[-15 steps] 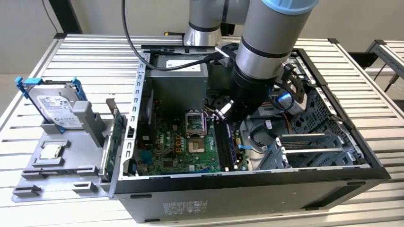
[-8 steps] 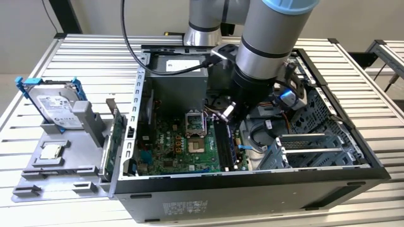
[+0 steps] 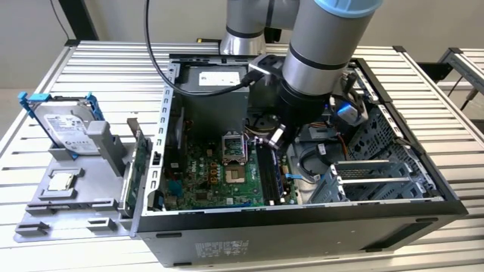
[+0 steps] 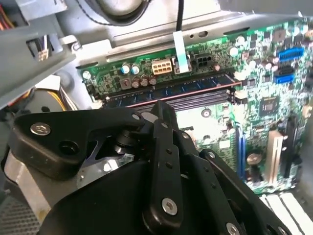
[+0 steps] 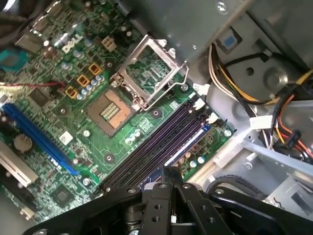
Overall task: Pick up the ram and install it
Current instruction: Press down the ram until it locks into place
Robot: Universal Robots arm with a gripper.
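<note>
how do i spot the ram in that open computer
Inside the open computer case, find the green motherboard. Beside its processor socket lie long parallel black slots. The ram is the thin blue stick standing in one, unlike the bare slots beside it.

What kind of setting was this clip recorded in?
Probably a robotics lab or test bench for computer assembly: an open black desktop computer case lies on a ribbed aluminium-slat table, its green motherboard exposed, with a grey plastic parts fixture beside it.
</note>
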